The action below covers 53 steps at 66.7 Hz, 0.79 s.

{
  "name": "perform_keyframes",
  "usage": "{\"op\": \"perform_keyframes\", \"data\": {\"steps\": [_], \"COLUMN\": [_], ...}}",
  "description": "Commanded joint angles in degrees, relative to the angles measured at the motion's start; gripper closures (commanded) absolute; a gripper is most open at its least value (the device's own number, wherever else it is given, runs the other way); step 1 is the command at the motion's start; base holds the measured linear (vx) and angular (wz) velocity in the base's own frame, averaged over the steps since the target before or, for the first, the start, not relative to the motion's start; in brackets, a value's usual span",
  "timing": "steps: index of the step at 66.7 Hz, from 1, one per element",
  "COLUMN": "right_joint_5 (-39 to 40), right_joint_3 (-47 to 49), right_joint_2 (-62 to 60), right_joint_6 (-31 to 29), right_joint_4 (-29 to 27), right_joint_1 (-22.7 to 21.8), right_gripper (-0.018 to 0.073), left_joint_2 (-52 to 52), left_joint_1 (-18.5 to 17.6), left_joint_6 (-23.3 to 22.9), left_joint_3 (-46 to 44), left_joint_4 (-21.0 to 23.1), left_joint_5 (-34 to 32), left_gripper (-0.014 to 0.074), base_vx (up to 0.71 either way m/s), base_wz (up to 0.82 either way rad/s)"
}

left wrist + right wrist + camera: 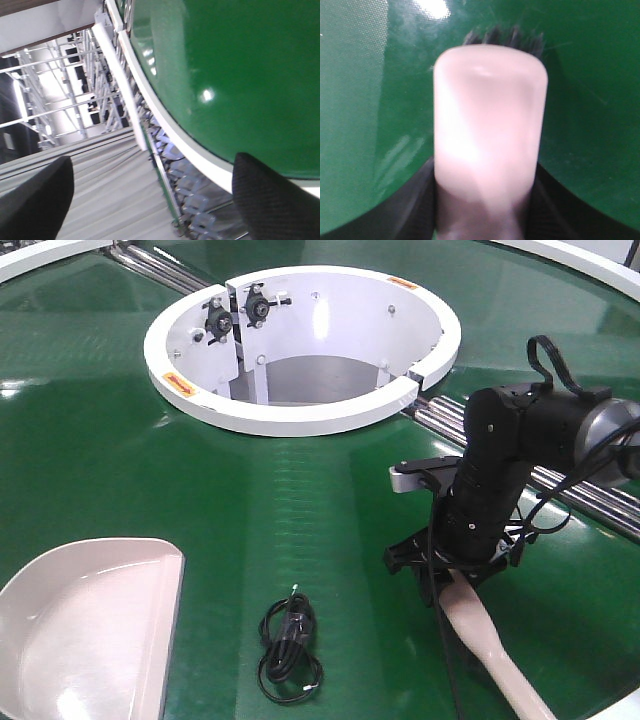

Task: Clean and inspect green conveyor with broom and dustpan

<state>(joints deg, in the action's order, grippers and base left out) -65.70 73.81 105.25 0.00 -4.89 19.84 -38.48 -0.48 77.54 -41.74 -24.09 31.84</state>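
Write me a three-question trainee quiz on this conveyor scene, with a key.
1. True or false: the dustpan lies right of the coiled black cable on the green conveyor.
2. What does the right gripper hold? A) dustpan B) broom C) cable
3. Fill in: the left gripper, with nothing between its fingers, is ____.
Key: 1 false; 2 B; 3 open.
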Motion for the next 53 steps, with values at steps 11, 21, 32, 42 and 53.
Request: {"op": "perform_keyframes", "data": {"steps": [11,21,32,42,53], "right_joint_5": [-0.5,-0.5,-0.5,-0.5,-0.6], "right_joint_3": [1.5,1.5,1.5,1.5,1.5], "right_joint_2": [-3.0,-3.0,-3.0,-3.0,-3.0], "right_joint_6": [0.0,0.0,0.0,0.0,0.0], "right_joint_4": [0.0,0.0,0.0,-0.1,-0.1], "right_joint_1": [-0.1,-0.1,-0.1,-0.1,-0.1], "right_gripper": [0.0564,0.0564,0.0564,0.0564,0.0564], "left_joint_2": [0.1,0.0,-1.6,-6.7,-15.1], "left_joint_1": [-0.3,-0.3,-0.3,-0.3,-0.3], "left_joint_6": [0.2,0.2,-0.2,-0.3,-2.2], "left_joint_3": [-2.0,-2.0,-3.0,-6.7,-11.5], "left_joint_4": [-2.0,-4.1,-6.6,-6.9,-5.5], "left_joint_5": [-3.7,-1.7,7.5,20.0,33.7], "left_gripper": [0.0007,0.0007,0.0007,0.0007,0.0007], "base_vx": [0.00,0.00,0.00,0.00,0.00], "base_wz": [0.00,0.00,0.00,0.00,0.00]}}
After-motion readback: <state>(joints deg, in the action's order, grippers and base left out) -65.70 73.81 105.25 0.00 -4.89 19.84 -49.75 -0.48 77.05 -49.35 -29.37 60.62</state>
